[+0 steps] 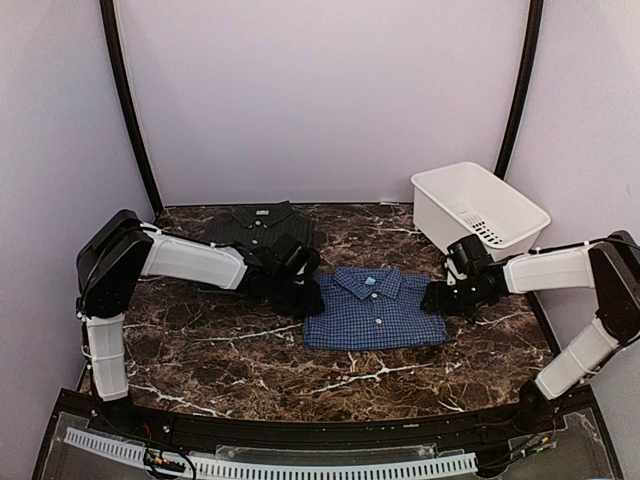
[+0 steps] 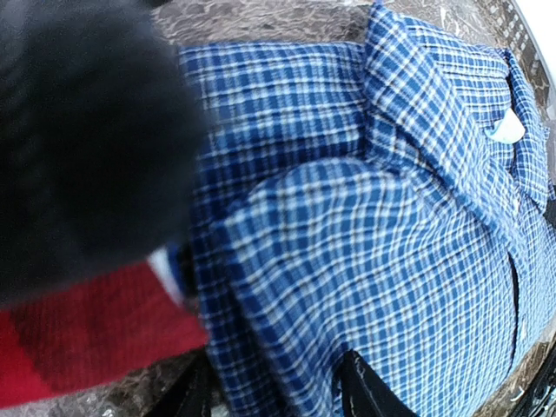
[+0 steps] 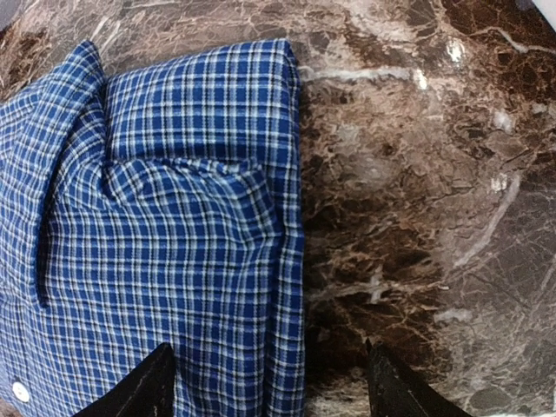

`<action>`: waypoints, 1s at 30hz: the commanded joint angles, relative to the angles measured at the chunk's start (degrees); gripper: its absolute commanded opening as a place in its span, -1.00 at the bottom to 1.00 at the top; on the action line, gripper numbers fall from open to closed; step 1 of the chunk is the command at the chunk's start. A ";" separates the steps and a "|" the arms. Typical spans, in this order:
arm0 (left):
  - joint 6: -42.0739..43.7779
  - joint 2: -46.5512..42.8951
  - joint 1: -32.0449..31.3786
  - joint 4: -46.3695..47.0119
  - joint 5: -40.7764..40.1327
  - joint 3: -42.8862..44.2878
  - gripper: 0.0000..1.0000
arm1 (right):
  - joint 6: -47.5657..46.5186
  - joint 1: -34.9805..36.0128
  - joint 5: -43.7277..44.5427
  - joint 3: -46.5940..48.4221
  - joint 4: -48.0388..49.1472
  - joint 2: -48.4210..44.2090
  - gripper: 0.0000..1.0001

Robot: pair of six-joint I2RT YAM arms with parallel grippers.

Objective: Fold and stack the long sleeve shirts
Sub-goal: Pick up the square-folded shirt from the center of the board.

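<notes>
The blue shirt (image 1: 375, 308) lies folded, collar up, in the middle of the overhead frame on the marble table (image 1: 230, 350). A dark shirt (image 1: 258, 225), also folded, sits close beside it toward the upper left, and a white basket (image 1: 445, 218) stands at the upper right. The left gripper (image 1: 305, 292) is at the blue shirt's left edge and the right gripper (image 1: 437, 298) is at its right edge. In the right wrist view the jaws stand wide, one finger (image 3: 143, 391) over the cloth and the other over bare table. They straddle the folded side and hold nothing. In the left wrist view the fingers (image 2: 365, 391) are partly apart with a bulge of blue cloth between them, but they do not pinch it yet. Red cloth (image 2: 87, 334) shows at the lower left of that view, just beside the blue edge, and how it lies is unclear. The folding looks finished, so the step in hand appears to be taking the shirt by both sides for stacking. The next move calls for each jaw to close on every layer at its edge. The two arms then need to lift level so the fold does not fall open.
</notes>
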 commanded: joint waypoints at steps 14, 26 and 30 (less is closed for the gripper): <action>-1.01 4.37 -3.18 -2.02 3.34 5.75 -0.80 | 2.99 4.95 -2.62 1.44 1.60 5.39 -0.45; 1.25 0.62 -4.31 -2.60 3.14 11.76 -1.00 | 1.96 4.95 -1.12 4.13 -1.51 -3.55 -1.00; 2.64 -2.44 -4.31 -2.89 3.50 12.72 -1.00 | 1.85 4.95 -1.61 6.18 -3.08 -7.11 -1.00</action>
